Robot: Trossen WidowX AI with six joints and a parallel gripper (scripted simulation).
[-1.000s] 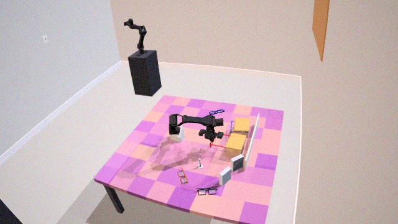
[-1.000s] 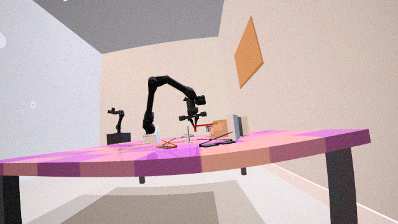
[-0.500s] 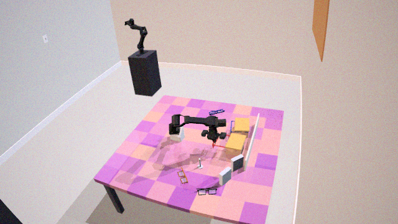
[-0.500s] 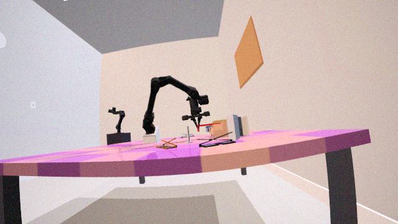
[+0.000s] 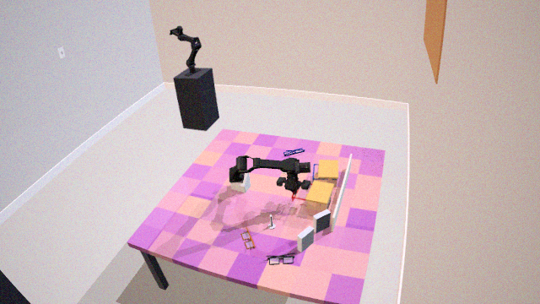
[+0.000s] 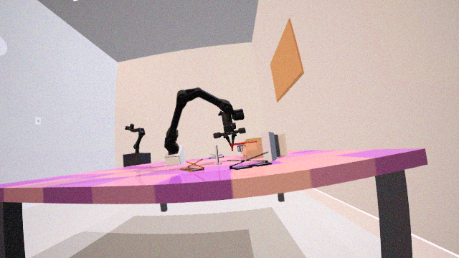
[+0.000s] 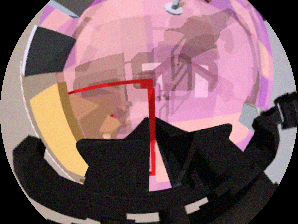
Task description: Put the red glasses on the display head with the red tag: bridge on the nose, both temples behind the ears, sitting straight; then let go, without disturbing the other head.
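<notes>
My gripper is shut on the red glasses and holds them above the table. They hang level, just in front of the nearer tan display head. Their temples point towards that head. The two heads overlap as one tan block in the exterior view. The farther tan head stands behind it with a blue tag. I cannot make out the red tag. The glasses do not touch either head.
A tall white panel stands right of the heads. Two small white blocks stand in front. Blue glasses, orange glasses and black glasses lie on the checked table. A thin upright pin stands nearby.
</notes>
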